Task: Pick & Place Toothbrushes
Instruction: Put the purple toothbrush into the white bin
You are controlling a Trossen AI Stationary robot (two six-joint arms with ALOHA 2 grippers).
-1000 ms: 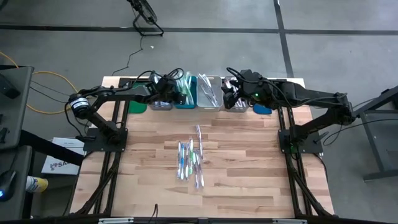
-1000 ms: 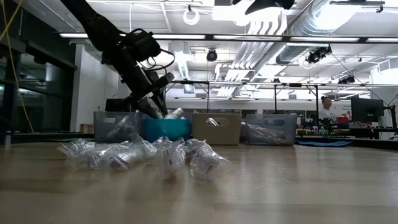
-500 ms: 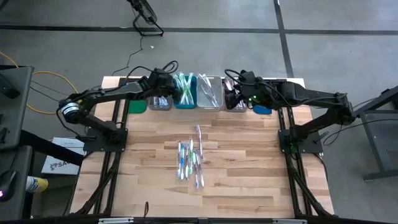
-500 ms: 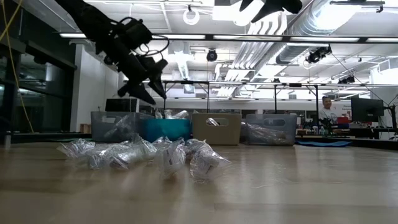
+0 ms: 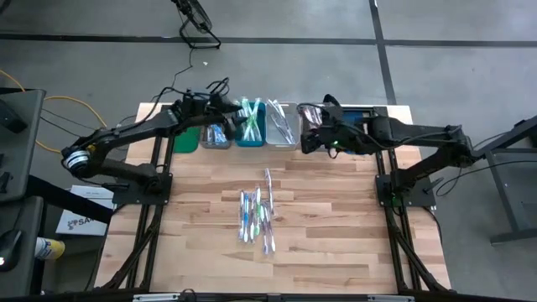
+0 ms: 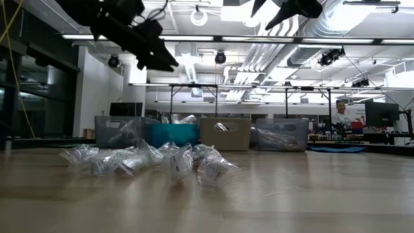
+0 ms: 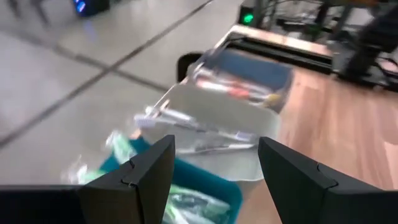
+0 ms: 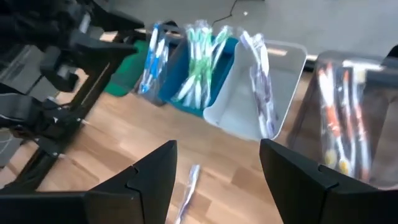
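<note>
Toothbrushes (image 5: 257, 218) piled mid-table, wrappers blur detail, left hand (image 5: 220, 106) & right hand (image 5: 309, 139) wide, empty.

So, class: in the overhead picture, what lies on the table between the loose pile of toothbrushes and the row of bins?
Nothing: in the high view, bare wood separates the toothbrushes from the row of bins. Both hands hover over the bins.

I am seeing green toothbrushes (image 8: 202, 59) in a teal bin (image 8: 186, 102), and blue ones (image 8: 151, 59) beside it.
</note>
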